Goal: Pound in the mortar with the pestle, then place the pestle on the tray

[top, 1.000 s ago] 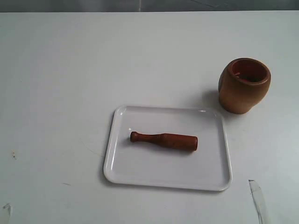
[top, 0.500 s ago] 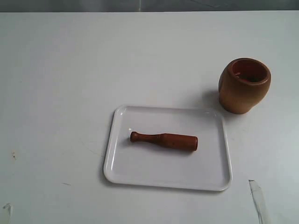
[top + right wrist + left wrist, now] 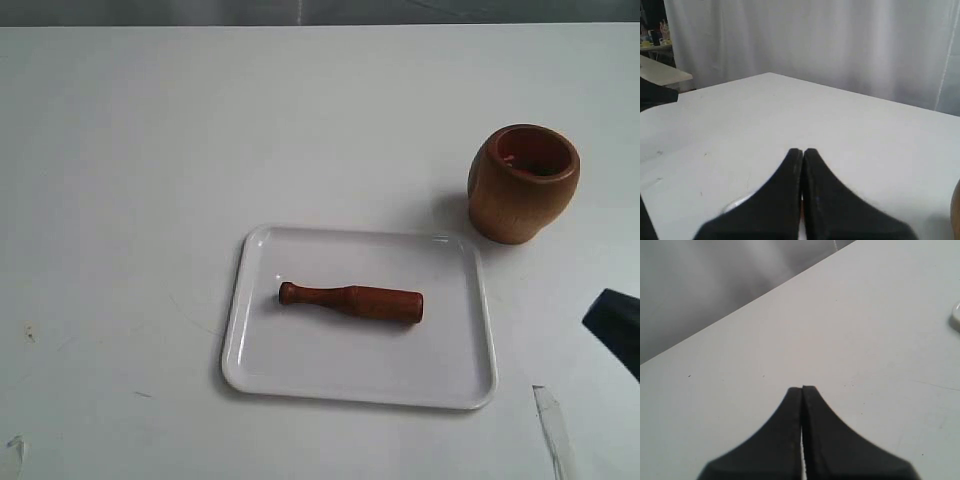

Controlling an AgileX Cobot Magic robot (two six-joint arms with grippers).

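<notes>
Exterior view: pestle (image 3: 350,301) flat on tray (image 3: 300,362); left pincer (image 3: 802,388), right pincer (image 3: 802,150) both pressed together.

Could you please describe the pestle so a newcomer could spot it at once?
On the white table lies a white tray. The pestle lies flat on it: a slim reddish-brown club with a knobbed end, unlike the rounded mortar nearby.

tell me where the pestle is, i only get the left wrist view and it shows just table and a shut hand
observer: the pestle lies flat on the white tray, nothing gripping it
operator: where's the mortar
observer: the mortar stands upright on the table, off the tray, past its far right corner in the exterior view
operator: right hand state
observer: the right hand is shut and holding nothing
</notes>
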